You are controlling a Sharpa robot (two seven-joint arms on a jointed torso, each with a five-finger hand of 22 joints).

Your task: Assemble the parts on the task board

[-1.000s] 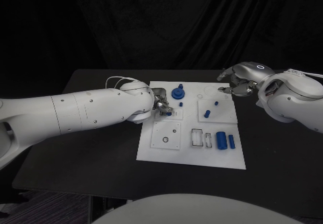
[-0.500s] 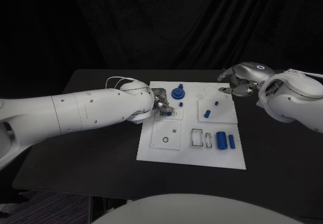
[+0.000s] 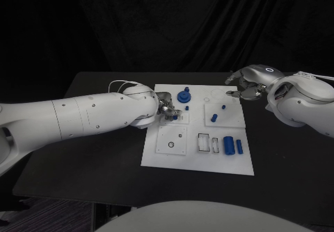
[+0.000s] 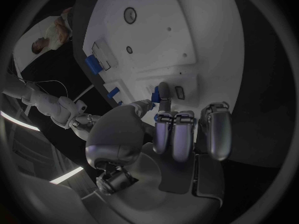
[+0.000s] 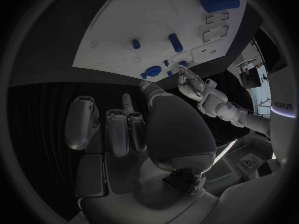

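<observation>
Left hand [image 4: 163, 115] pinches a blue part [image 4: 156, 95] on the board [image 3: 197, 162], clearest from its wrist; right hand [image 3: 245, 87] curled, holding nothing.

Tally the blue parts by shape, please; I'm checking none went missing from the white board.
Blue stacked round part: 1
Small blue upright pegs: at least 3
Blue cylinders lying flat: 3
Small blue piece pinched by the left hand: 1
Total: at least 8
</observation>
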